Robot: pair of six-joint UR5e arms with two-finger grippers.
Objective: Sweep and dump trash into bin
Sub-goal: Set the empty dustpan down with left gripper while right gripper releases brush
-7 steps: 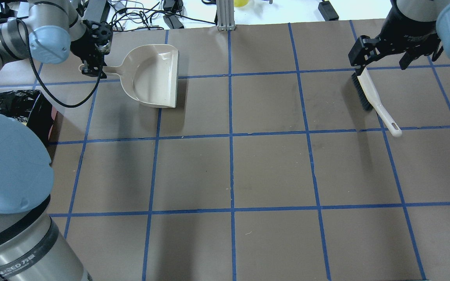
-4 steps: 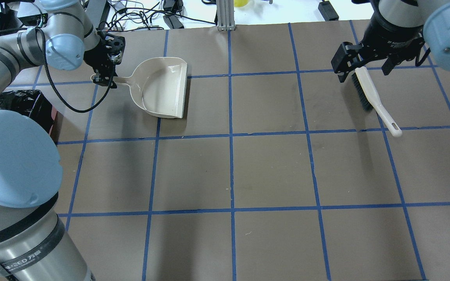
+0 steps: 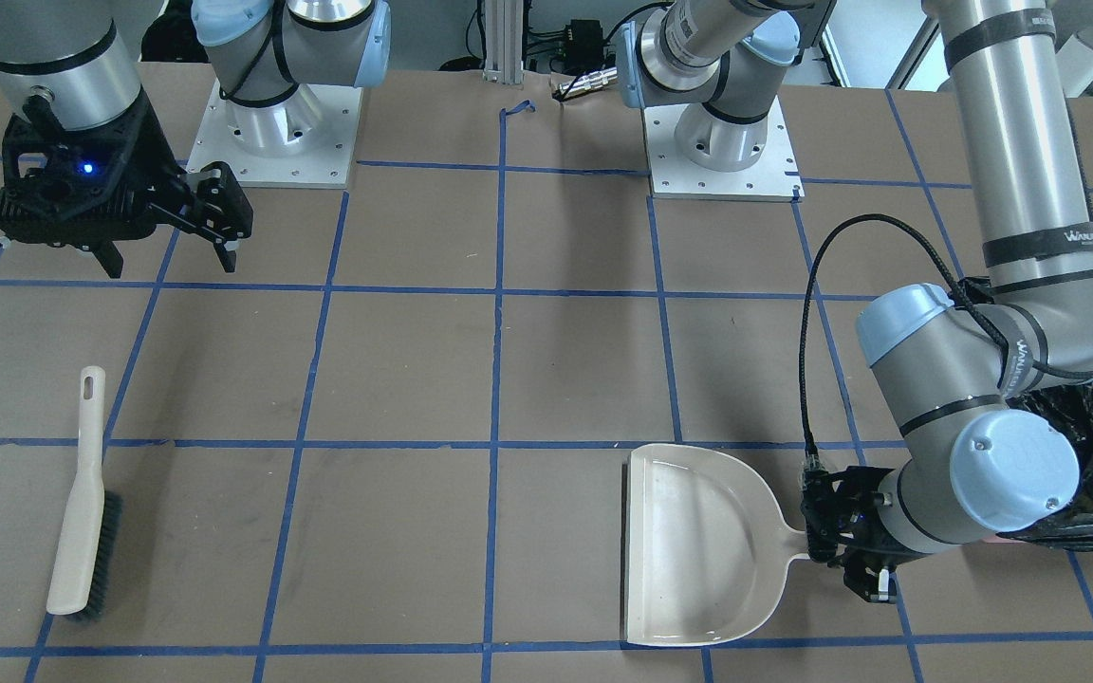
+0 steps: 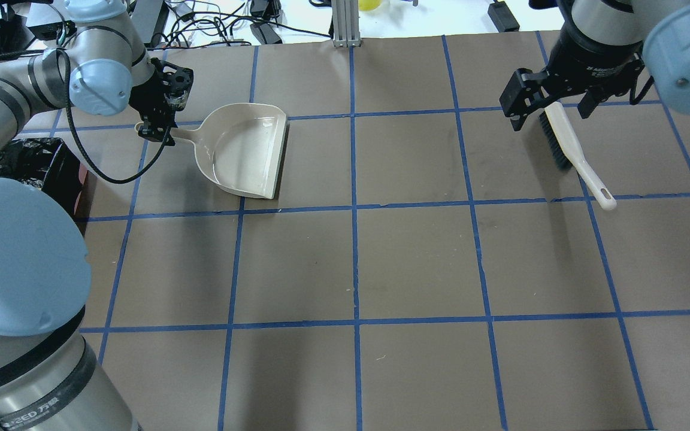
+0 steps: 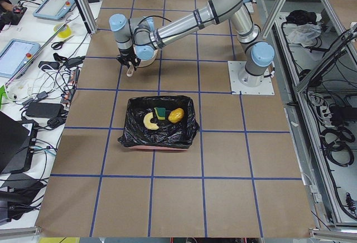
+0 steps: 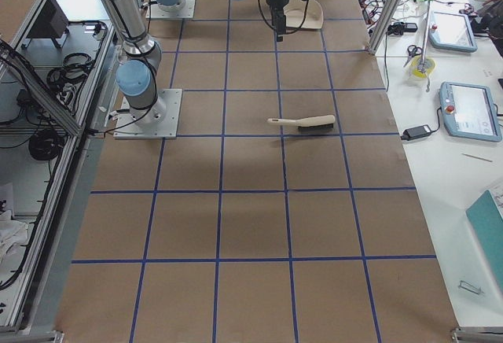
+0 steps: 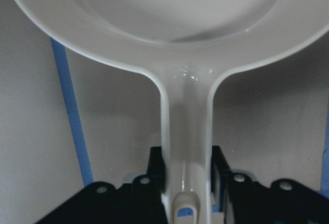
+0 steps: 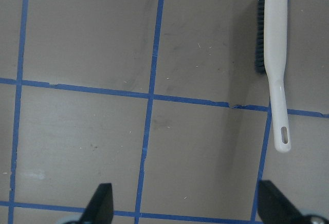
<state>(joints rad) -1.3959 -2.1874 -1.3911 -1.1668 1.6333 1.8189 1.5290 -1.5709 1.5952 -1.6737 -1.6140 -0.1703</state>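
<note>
Sitting in black-lined bin [image 5: 133, 136]: 2 yellow scraps [image 5: 176, 115], 1 green-and-yellow; left hand [image 4: 156, 130] clamps dustpan handle [image 4: 186, 137]; right hand [image 3: 170, 258] agape.

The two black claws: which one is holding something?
The left gripper, holding the beige dustpan by its handle. The right gripper hangs open and empty, the brush lying on the table.

Beige dustpan [image 4: 243, 149]; white brush [image 4: 563, 134], black bristles; brown table [image 4: 417, 263], blue grid; black-lined bin [image 5: 162, 141], pink base.
</note>
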